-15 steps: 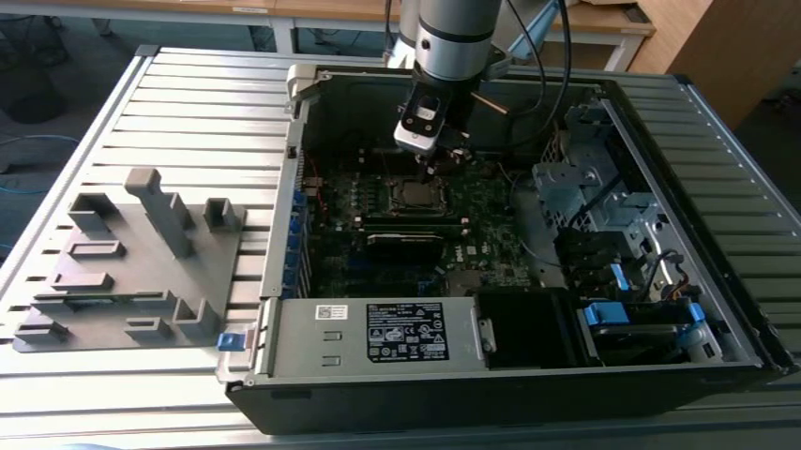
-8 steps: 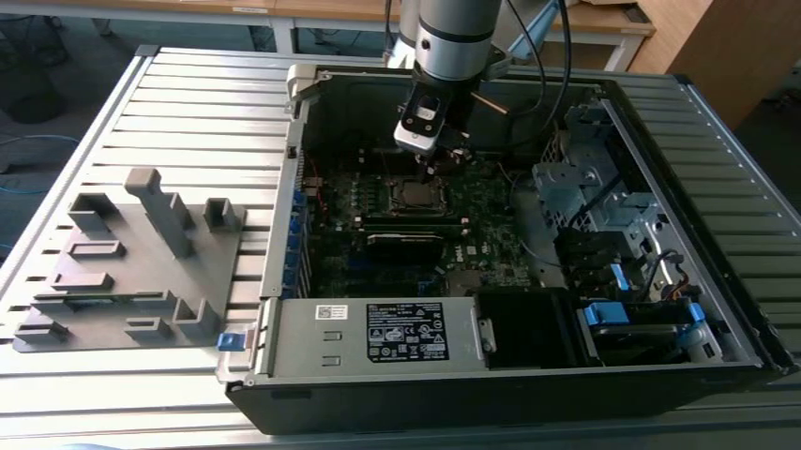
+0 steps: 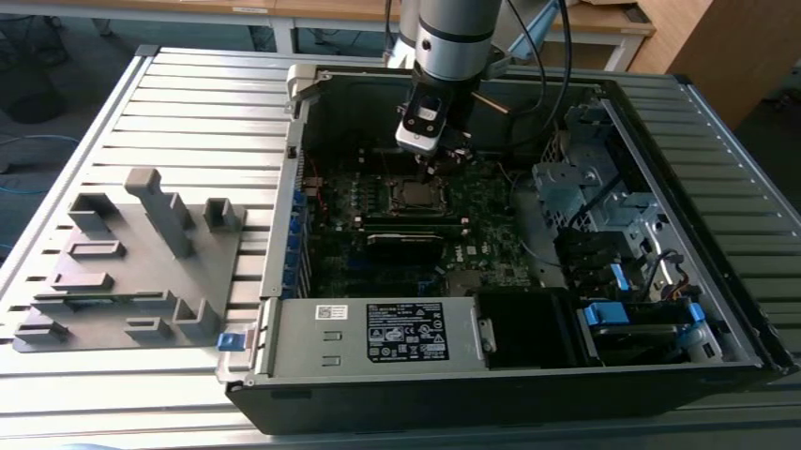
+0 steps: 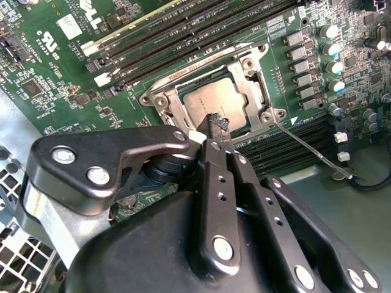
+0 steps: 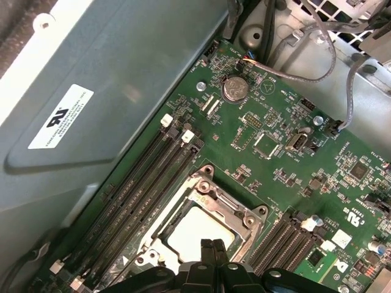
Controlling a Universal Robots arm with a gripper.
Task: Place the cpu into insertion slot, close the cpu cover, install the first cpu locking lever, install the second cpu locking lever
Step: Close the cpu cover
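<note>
The cpu [image 4: 208, 101] lies flat in the insertion slot [image 4: 160, 101] on the green board, its dull silver top showing through the window of the cpu cover [image 4: 247, 82]. The cover lies down over it. A thin wire locking lever [image 4: 308, 148] sticks out from one socket corner, away from the frame. My gripper [image 4: 217, 122] hovers at the socket's edge with its fingers pressed together and nothing between them. In the first wrist view the gripper [image 5: 212, 246] overlaps the cpu [image 5: 192, 229]. In the exterior view the gripper [image 3: 433, 167] hangs just above the slot [image 3: 414, 194].
Long black memory slots [image 4: 183, 33] run on both sides of the socket. The open computer case [image 3: 288, 187] holds a labelled power supply box [image 3: 375, 333] and drive cages [image 3: 588, 187]. A grey fixture plate [image 3: 126, 272] lies at the exterior view's left. Cables [image 5: 317, 55] hang near the case wall.
</note>
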